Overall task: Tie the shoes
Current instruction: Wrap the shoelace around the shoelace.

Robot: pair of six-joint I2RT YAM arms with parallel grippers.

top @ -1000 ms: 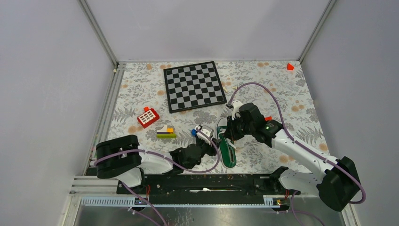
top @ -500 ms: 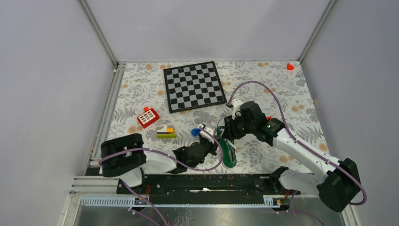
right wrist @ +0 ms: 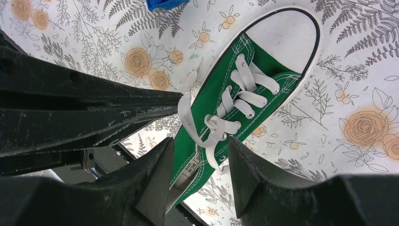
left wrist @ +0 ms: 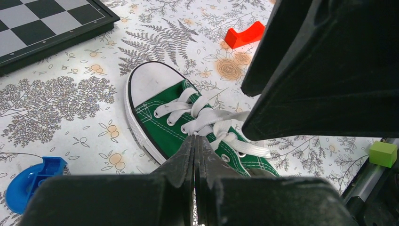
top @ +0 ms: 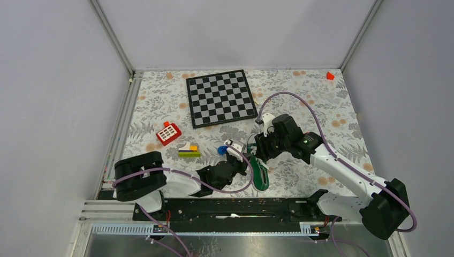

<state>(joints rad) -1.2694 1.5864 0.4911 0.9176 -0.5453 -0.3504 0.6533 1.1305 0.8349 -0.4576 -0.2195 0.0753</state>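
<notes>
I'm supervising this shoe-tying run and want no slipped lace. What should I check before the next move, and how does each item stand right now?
1. Left pincer shut on the lace: ok.
2. Right pincer open, its fingers above the shoe, either side of a lace: ok.
3. Shoe flat on its sole: ok.
4. Bow tied: not ok, laces loose.
5. Blue toy apart from the shoe: ok.
6. Where the lace's free end lies: cannot tell.
</notes>
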